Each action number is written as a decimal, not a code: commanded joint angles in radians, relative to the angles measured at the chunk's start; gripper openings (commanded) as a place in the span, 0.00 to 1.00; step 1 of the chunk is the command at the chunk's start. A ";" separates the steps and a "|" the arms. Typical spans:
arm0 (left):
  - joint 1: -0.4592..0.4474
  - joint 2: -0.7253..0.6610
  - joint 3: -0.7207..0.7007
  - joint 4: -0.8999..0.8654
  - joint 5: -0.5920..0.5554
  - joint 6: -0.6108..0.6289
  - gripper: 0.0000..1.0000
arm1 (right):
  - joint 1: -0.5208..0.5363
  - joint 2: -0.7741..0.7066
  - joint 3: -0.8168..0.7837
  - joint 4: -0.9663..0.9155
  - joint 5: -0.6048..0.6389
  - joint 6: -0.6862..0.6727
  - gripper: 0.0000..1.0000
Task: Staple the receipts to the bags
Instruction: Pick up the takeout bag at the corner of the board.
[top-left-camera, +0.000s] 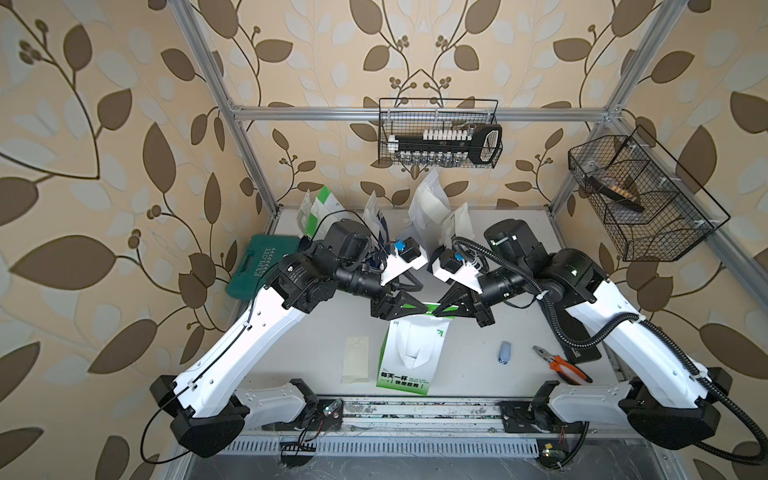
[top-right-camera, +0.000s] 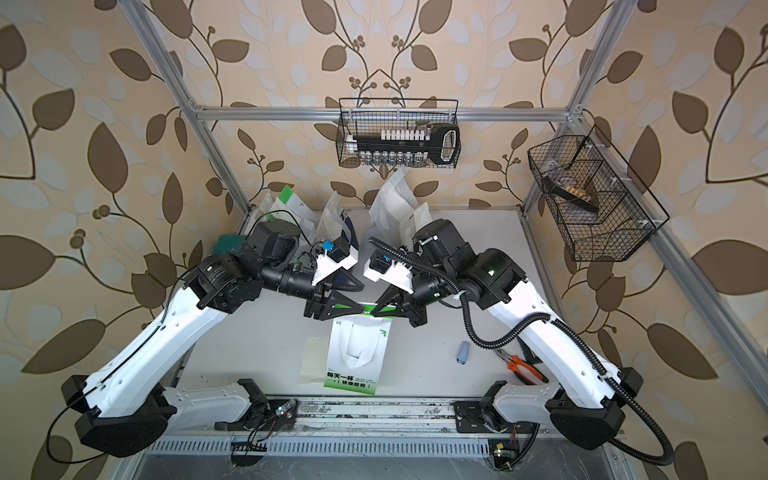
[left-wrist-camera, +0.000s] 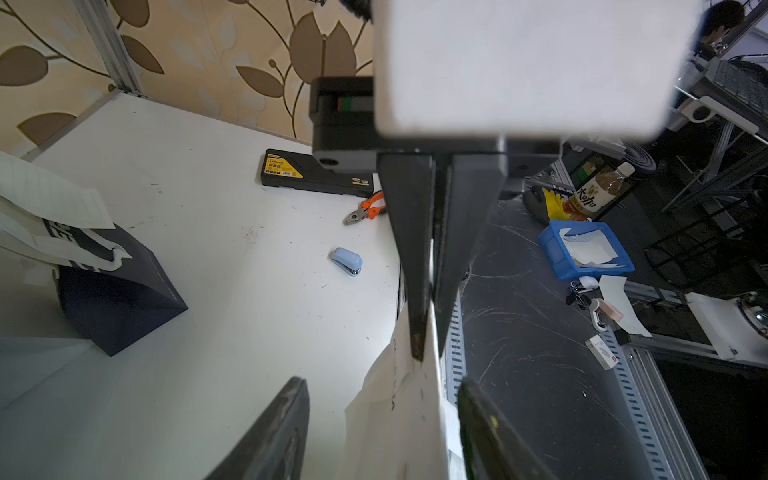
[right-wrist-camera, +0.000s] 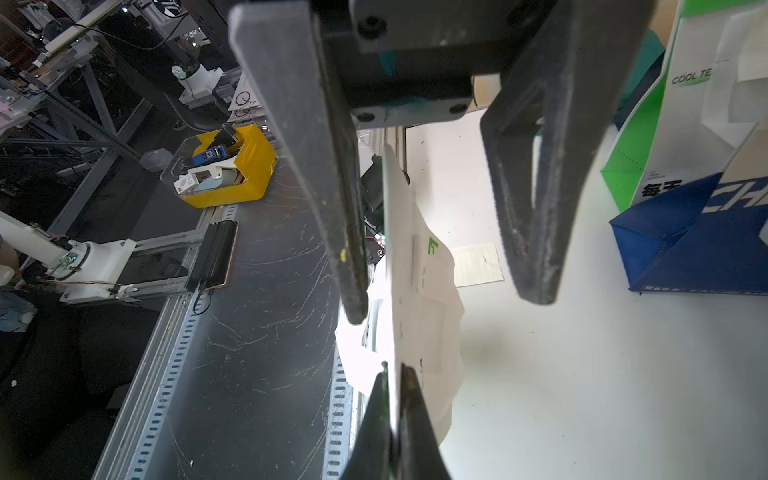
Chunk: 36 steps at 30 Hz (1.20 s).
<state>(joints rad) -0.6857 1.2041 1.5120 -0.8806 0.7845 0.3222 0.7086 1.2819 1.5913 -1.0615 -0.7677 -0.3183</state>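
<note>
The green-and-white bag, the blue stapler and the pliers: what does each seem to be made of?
The green-and-white bag: apparently matte paper; it holds sharp creases. The stapler: likely light-blue plastic, smooth, faintly glossy. The pliers: grey metal head; orange grips, rubber or plastic, cannot tell.

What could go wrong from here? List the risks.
1. Only the right gripper is shut on the green-and-white bag, at its top edge. The left gripper has its jaws open astride that edge, so the paper may slip or crease.
2. The receipt and stapler lie apart. With both arms at the bag, neither seems free to fetch them.
</note>
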 joint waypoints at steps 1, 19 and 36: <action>0.007 0.006 0.039 -0.020 0.004 0.025 0.51 | -0.035 0.013 0.032 -0.033 -0.036 -0.053 0.00; 0.007 0.005 0.040 0.001 -0.098 0.029 0.20 | -0.124 0.054 0.060 -0.131 -0.056 -0.139 0.00; 0.008 -0.023 -0.041 0.156 -0.241 -0.061 0.00 | -0.224 -0.124 -0.130 0.420 0.195 0.337 0.72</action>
<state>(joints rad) -0.6857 1.2121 1.4822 -0.8036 0.5930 0.2970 0.5095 1.2434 1.5227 -0.8764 -0.6846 -0.1925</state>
